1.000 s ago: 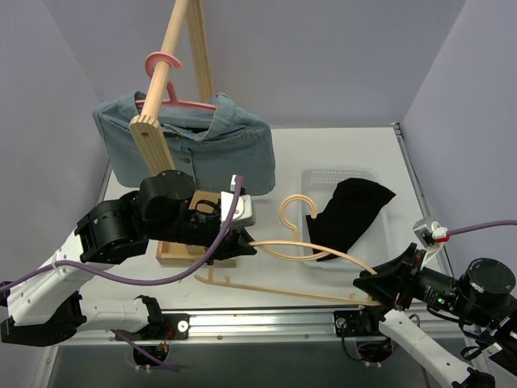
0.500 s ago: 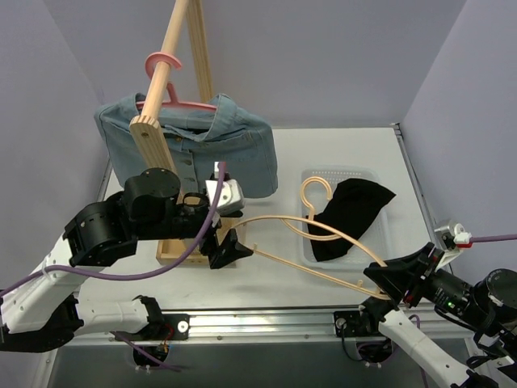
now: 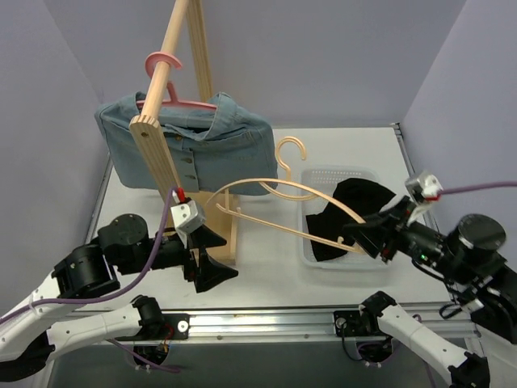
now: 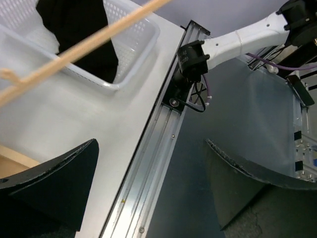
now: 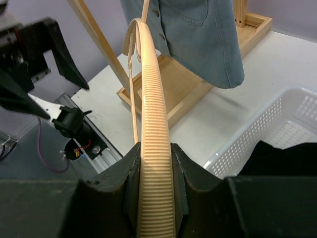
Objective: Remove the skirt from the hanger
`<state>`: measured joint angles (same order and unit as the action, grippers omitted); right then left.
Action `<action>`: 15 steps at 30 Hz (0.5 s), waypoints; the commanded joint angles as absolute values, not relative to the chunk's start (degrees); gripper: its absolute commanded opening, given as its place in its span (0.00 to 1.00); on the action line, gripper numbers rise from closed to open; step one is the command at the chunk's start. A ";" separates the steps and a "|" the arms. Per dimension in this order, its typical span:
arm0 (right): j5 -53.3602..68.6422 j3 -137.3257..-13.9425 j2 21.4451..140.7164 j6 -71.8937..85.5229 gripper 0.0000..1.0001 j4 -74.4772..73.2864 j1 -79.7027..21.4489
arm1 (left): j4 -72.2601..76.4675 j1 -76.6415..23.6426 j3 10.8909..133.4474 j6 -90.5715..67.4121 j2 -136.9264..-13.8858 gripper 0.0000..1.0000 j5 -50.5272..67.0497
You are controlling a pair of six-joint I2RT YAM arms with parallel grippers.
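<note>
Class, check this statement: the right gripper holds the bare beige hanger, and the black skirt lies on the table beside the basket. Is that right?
Not quite. The top view shows the skirt lying in the basket, not on the table beside it. The right gripper does hold the bare beige hanger.

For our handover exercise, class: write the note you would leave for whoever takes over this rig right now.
Left gripper: open, empty, high beside the wooden rack.
Right gripper: shut on the beige hanger, held in the air, bare.
Black skirt: in the white basket, partly draped over its rim.
Done: skirt is off the hanger.
Left: probably just putting the hanger back on the rack.
</note>
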<state>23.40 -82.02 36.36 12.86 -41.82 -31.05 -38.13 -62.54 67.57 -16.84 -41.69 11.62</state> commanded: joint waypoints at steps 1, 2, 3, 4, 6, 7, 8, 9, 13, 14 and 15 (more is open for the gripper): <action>26.01 -82.53 42.62 9.93 0.00 -29.30 -30.67 | -28.93 -62.67 59.45 -25.48 -36.67 0.94 12.75; 26.71 -82.62 44.72 9.58 0.00 -27.88 -30.67 | -27.35 -62.58 57.94 -26.10 -35.69 0.94 12.57; 27.50 -82.88 45.87 9.32 0.00 -26.56 -30.76 | -26.90 -62.67 56.79 -27.15 -34.64 0.94 12.31; 28.64 -83.23 47.10 9.23 0.00 -24.02 -30.67 | -26.81 -62.67 54.78 -27.51 -33.24 0.94 11.96; 31.63 -84.72 50.52 9.49 0.00 -21.28 -30.76 | -28.12 -62.67 53.62 -27.60 -32.87 0.94 11.60; 32.68 -85.42 51.67 9.75 0.00 -18.75 -30.76 | -28.91 -62.58 53.44 -27.60 -33.31 0.94 11.43; 33.57 -86.39 54.29 9.76 0.00 -18.02 -30.76 | -29.79 -62.67 52.83 -27.51 -33.66 0.94 11.60; 34.27 -88.83 55.80 9.32 0.00 -17.58 -30.94 | -30.14 -62.67 52.56 -27.34 -34.01 0.94 12.65; 34.37 -94.03 62.65 8.09 0.00 -16.88 -32.51 | -30.94 -62.67 51.24 -27.77 -34.72 0.94 13.62; 33.76 -94.74 64.93 7.74 0.00 -16.79 -33.39 | -30.94 -62.58 51.07 -27.86 -34.54 0.94 13.54; 32.62 -95.44 66.00 7.39 0.00 -16.79 -34.62 | -30.76 -62.58 50.72 -27.95 -34.45 0.94 13.62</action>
